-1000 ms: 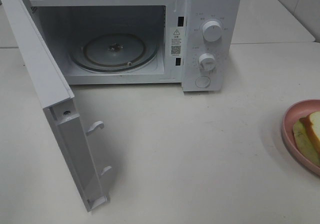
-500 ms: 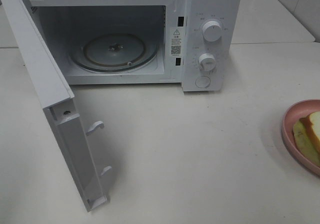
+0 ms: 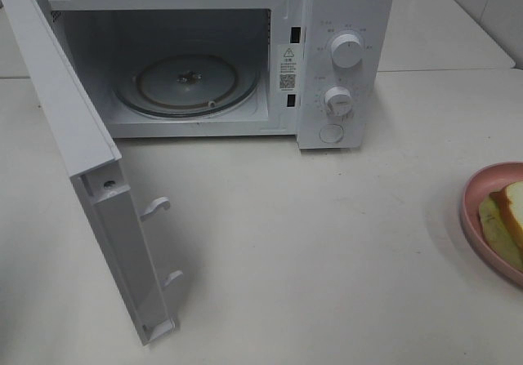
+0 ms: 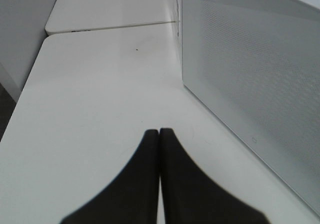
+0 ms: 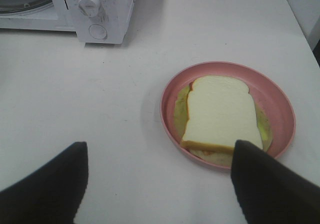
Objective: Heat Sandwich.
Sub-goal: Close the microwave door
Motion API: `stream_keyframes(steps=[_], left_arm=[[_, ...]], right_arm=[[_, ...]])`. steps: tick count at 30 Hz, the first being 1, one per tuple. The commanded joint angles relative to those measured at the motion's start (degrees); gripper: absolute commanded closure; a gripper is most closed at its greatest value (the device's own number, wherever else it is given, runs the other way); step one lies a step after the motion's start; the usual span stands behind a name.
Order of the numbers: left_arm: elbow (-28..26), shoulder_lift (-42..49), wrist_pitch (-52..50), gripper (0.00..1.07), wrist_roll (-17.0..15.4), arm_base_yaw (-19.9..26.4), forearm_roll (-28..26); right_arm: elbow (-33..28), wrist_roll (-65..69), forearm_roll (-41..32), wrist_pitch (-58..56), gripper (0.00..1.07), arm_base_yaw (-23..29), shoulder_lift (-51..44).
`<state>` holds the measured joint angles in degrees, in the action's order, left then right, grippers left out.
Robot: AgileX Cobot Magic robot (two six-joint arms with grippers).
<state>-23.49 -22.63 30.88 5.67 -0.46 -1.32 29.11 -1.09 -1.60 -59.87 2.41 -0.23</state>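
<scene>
Microwave point(image 3: 343, 63) occupies the upper part of the exterior high frame on a white counter point(image 3: 327, 251). Its door point(image 3: 90, 177) is swung fully open toward the lower left. The cavity is exposed, with the glass turntable point(image 3: 186, 83) lying bare inside. Two round knobs point(image 3: 346, 51) sit one above the other on the control panel at right.

The sandwich point(image 5: 220, 115) lies flat on a pink plate point(image 5: 280, 108), well apart from the microwave. It sits at the right edge of the exterior high frame, cut off by that edge. White bread is on top, with yellow-green filling showing at the margins.

Left gripper point(image 4: 159, 132): jaws clenched together, nothing between them, beside the outer face of the open door.

Right gripper point(image 5: 159, 156): jaws spread wide, released, holding nothing, hovering near the plate.
</scene>
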Motion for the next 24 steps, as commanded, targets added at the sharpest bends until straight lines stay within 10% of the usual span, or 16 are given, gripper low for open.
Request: stream_keyframes(steps=[1, 18, 24], left_arm=[[4.3, -3.4, -14.1, 1.07, -0.3, -0.2, -0.5], [13.5, -26.1, -58.0, 1.07, -0.6, -0.2, 0.9], [12.3, -37.2, -64.9, 1.07, -7.5, -1.0, 9.3]], right_arm=[[-0.1, 0.4, -0.2, 0.5, 0.31, -0.3, -1.4], [-0.1, 0.4, -0.2, 0.5, 0.31, -0.3, -1.4], [-0.1, 0.4, -0.2, 0.5, 0.31, -0.3, -1.4]])
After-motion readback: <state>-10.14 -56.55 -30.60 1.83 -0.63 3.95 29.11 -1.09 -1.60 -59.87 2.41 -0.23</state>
